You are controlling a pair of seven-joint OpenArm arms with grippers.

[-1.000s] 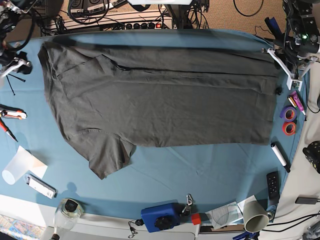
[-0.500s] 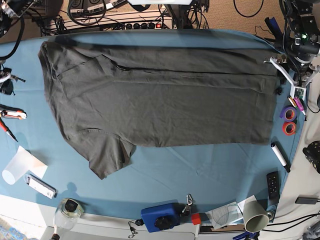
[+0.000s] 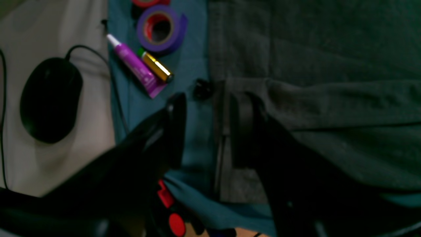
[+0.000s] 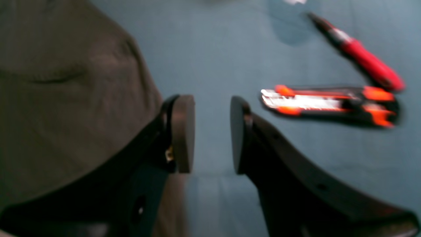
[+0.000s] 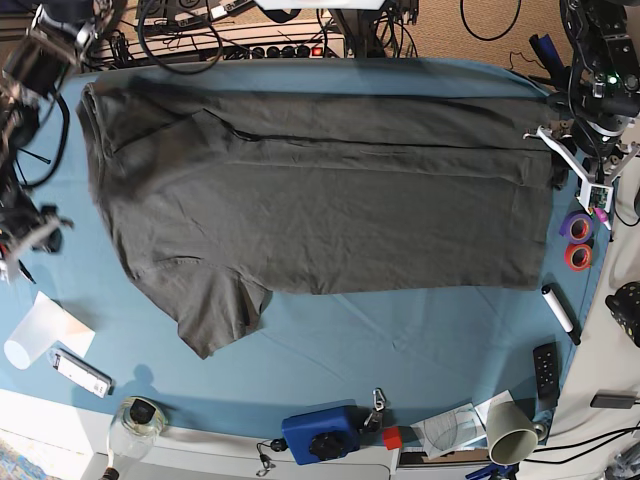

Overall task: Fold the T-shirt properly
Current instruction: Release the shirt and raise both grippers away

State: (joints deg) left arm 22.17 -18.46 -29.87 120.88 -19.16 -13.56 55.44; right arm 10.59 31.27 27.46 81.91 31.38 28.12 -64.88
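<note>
Surface: blue cloth [image 5: 400, 340] over the table, cables and power strips behind the far edge.
Near edge: blue box [image 5: 320, 432], grey cup [image 5: 510, 432], glass jar [image 5: 135, 422], paper [image 5: 445, 432]; clutter pushed outward, probably to leave folding room.
Shirt: T-shirt [image 5: 330, 200] lies flat mid-table, collar toward the base view's left, hem toward its right; far long edge already turned in as a band, near sleeve [image 5: 215, 310] sticking out unfolded.
Stage: judged partway; near side and sleeve not yet folded.
Right gripper: [image 4: 212, 133] over bare cloth just beside the shirt's edge, jaws apart, nothing between them; likely lining up on the collar end.
Beside it: orange knife [image 4: 329, 103] and red pen [image 4: 358, 56], apart from the shirt.
Left gripper: [image 3: 205, 131] above the hem corner, jaws parted, straddling the hem edge, cloth not pinched; position suits a corner grasp.
Right-hand clutter: purple tape [image 3: 161, 29], purple tube [image 3: 136, 67], gold battery [image 3: 157, 66], black mouse [image 3: 49, 98] off the cloth.
Writing: none legible; wrist views blurred, labels too small.
</note>
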